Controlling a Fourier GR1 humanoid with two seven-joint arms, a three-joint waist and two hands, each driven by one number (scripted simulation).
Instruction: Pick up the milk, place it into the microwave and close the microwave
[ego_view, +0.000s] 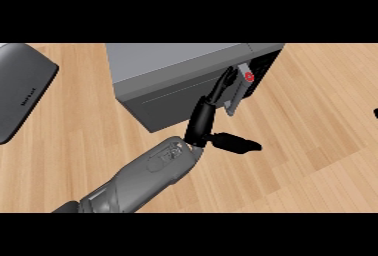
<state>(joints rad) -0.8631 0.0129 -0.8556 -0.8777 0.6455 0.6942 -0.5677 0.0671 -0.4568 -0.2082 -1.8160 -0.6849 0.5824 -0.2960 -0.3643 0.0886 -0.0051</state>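
Where the milk (238, 97) is sitting: out of sight, likely inside the shut microwave.
Left robot hand (210, 112): lying open alongside the microwave's door handle, thumb splayed, gripping nothing.
Right robot hand (375, 113): only a sliver is showing; state unclear.
Risk: the carton is unlikely to tip out, with the door shut.
Room: bare desk (317, 130) is lying open rightward.
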